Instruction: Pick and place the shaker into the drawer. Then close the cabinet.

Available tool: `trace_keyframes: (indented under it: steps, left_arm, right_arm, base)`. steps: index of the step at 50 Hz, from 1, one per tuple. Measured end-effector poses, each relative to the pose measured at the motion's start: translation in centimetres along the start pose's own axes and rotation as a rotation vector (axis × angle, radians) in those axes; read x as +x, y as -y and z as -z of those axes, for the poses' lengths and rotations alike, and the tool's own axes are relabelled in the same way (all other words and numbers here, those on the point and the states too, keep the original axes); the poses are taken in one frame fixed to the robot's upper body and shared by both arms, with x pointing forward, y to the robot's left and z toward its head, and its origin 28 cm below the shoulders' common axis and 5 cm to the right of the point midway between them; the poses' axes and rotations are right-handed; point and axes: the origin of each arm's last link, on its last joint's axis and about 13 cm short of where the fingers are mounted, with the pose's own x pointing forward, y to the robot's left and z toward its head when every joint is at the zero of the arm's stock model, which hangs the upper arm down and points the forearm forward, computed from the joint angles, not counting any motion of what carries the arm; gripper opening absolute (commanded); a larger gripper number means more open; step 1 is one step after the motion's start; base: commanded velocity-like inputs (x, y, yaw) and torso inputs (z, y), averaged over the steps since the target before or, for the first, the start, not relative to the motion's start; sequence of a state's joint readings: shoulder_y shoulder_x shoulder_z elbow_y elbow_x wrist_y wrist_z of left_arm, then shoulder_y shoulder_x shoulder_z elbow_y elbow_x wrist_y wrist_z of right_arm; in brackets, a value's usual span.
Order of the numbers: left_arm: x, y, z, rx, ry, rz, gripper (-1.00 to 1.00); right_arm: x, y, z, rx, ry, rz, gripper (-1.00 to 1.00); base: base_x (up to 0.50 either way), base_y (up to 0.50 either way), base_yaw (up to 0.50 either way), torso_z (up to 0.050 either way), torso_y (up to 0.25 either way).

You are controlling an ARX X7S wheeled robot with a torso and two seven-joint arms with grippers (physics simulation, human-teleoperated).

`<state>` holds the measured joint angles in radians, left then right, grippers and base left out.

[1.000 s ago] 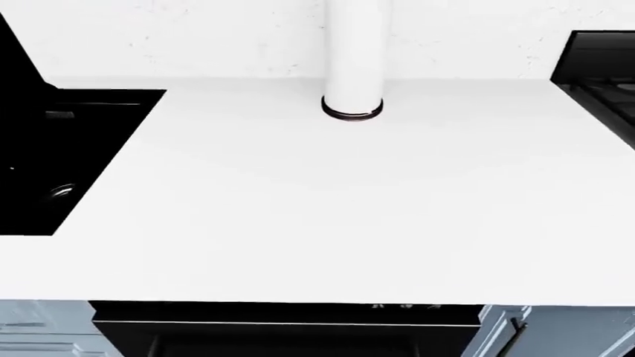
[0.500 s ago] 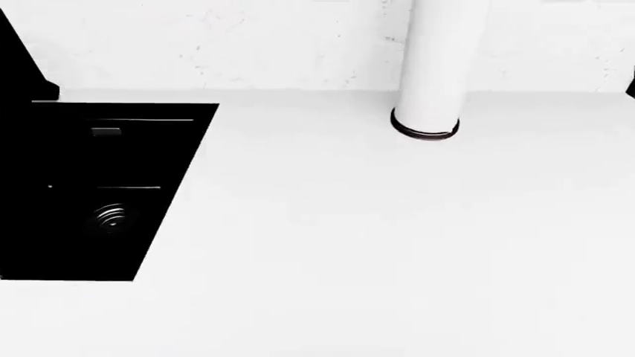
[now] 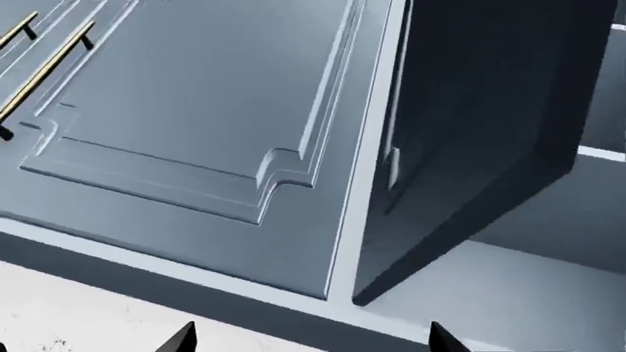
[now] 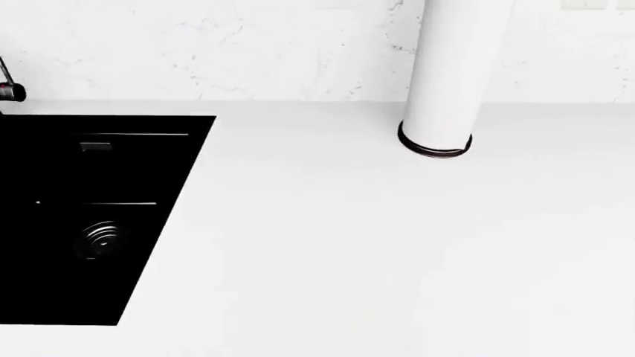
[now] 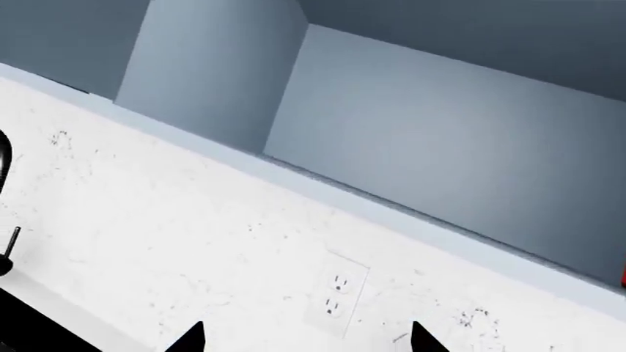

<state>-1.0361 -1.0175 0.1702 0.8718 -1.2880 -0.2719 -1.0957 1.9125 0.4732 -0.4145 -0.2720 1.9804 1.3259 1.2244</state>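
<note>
No shaker that I can make out shows in any view, and the drawer is out of view. The left wrist view faces blue-grey wall cabinets: one closed panelled door (image 3: 196, 110), and beside it an open cabinet door (image 3: 479, 139) swung outward, with a pale shelf (image 3: 509, 286) behind it. My left gripper (image 3: 311, 341) is open, only its two dark tips showing, with nothing between them. My right gripper (image 5: 308, 341) is open too. It faces the white backsplash below an open cabinet interior (image 5: 440, 139). Neither arm appears in the head view.
The head view holds a white counter (image 4: 377, 253), a black sink (image 4: 89, 216) at left and a tall white cylinder (image 4: 447, 89) with a dark base ring near the back wall. A wall outlet (image 5: 338, 293), gold handles (image 3: 49, 66) and a red sliver (image 5: 623, 277) also show.
The head view has shifted: the sink has come further into the picture, the white cylinder has moved right and looks larger, and the lower cabinet fronts have dropped out of the frame.
</note>
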Motion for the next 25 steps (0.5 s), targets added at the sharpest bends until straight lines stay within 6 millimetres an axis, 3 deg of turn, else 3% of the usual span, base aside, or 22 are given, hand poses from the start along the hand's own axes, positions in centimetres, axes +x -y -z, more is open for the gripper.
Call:
trace_keyframes:
  steps: [12, 25]
  left_arm:
    - [3.8, 0.2, -2.3, -0.204, 0.065, -0.113, 1.00]
    - [7.0, 0.7, -3.7, -0.236, 0.086, -0.148, 1.00]
  right_arm:
    - [-0.2, 0.3, 0.1, 0.031, -0.011, -0.016, 1.00]
    - [-0.2, 0.3, 0.1, 0.045, -0.016, -0.021, 1.00]
  base:
    - [0.00, 0.00, 0.00, 0.000, 0.000]
    - [0.00, 0.00, 0.00, 0.000, 0.000]
